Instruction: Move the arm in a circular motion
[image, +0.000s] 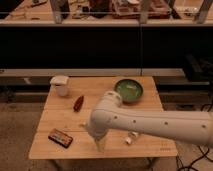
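Now my arm (150, 122) stretches over the near worktop (57, 114), mid-circle I think. Its hand (100, 144) hangs low by the near edge; I cannot tell if it grips. Next, curve it round smoothly.

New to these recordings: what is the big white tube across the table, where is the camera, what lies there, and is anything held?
The white tube is a robot arm, reaching in from the right and bending at a rounded elbow. Its gripper is the pale tip pointing down near the table's front edge; nothing shows in it. The one camera looks down on the wooden table; its mounting is unknown. On the table: a white cup back left, a reddish-brown item near it, a green bowl back right, a flat packet front left, and a small white item partly behind the arm.
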